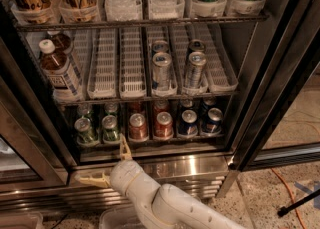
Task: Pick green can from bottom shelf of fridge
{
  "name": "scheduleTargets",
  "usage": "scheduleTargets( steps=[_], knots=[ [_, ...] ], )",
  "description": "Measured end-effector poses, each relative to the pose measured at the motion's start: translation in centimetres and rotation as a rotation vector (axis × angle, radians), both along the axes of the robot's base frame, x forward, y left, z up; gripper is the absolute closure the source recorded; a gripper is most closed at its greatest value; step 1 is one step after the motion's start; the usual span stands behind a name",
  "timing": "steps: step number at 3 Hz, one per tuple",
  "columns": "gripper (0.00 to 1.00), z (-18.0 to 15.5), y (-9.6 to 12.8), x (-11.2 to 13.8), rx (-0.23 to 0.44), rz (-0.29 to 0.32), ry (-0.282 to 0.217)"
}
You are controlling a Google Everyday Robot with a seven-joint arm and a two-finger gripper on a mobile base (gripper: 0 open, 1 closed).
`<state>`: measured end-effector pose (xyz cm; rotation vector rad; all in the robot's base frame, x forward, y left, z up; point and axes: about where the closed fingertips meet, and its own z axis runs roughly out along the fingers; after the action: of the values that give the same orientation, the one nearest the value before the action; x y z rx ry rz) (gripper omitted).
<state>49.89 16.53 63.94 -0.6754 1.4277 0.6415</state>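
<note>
The fridge stands open with black door frames. Its bottom shelf holds short cans in lanes. Two green cans stand at the left, one outermost and one beside it. Two red-brown cans follow, then two dark blue cans. My gripper is open, low in front of the steel base, just below the second green can. One finger points up toward the shelf edge, the other points left. It holds nothing.
The rack above has white slotted trays with four tall silver cans and brown bottles at left. The ribbed steel base lies under the shelf. An orange cable runs over the floor at right.
</note>
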Motion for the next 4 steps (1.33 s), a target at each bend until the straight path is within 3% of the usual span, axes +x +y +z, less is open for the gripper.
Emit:
scheduleTargets(
  steps=[2,3,4],
  knots=[
    [0.0,-2.6,2.5,0.8,-0.033,-0.01,0.013],
    [0.0,-3.5,3.0,1.0,-0.013,-0.066,0.017],
    [0.0,-3.9,3.0,1.1,-0.011,-0.074,0.018]
  ],
)
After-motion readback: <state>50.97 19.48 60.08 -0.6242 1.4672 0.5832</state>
